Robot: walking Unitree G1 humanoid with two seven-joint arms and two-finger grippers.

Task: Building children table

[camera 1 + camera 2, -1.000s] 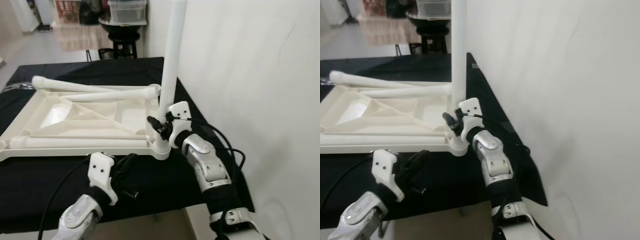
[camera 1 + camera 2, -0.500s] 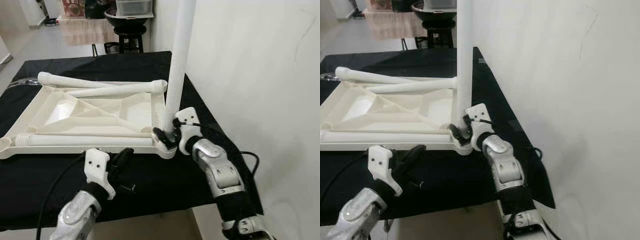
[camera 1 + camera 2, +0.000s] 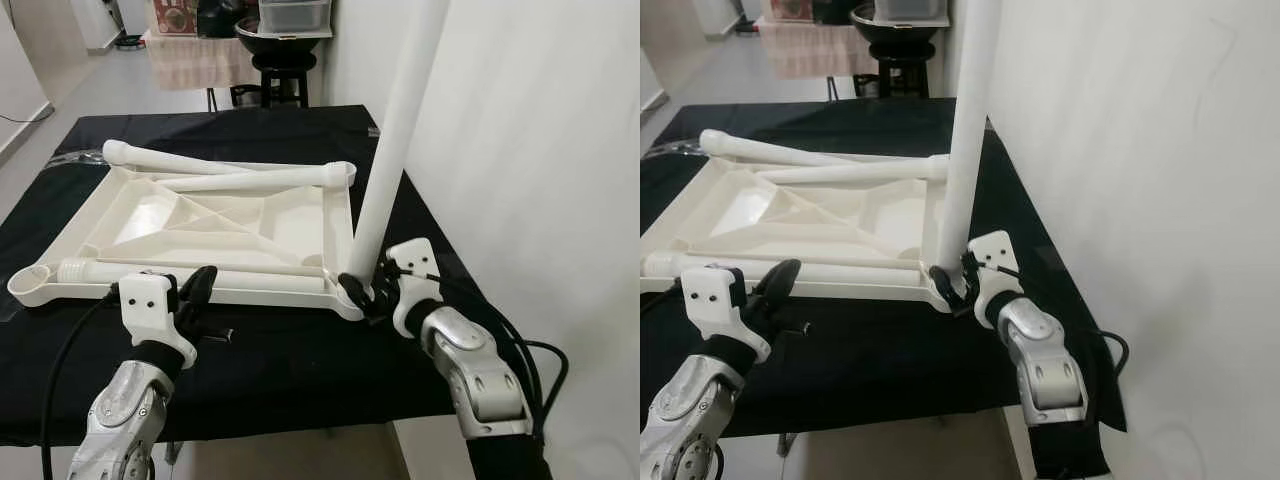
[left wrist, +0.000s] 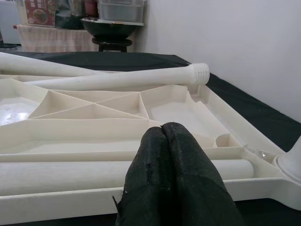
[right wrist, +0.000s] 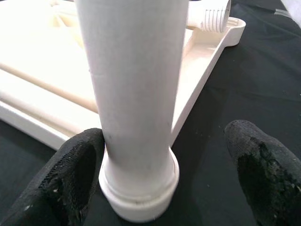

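While the left gripper point(image 3: 200, 290) idles shut, the right gripper point(image 5: 164, 155) gapes wide around the upright white plastic leg point(image 3: 392, 160), socketed in the upturned white tabletop's point(image 3: 215, 225) near corner.

The upright leg point(image 3: 395, 150) runs straight out of the top of the head views, so its upper end is cut off. In the right wrist view one finger point(image 5: 70, 174) of the right gripper point(image 3: 365, 293) sits against that leg's foot, and both fingers run off the lower edge. The left gripper point(image 3: 200, 290) covers part of the loose leg point(image 3: 250, 282) lying along the near rim of the upturned tabletop point(image 3: 215, 220). Over at the back, the things above the stool point(image 3: 285, 75) and bowl point(image 3: 275, 30) are cropped by the top edge. The surface's near edge is in sight below.
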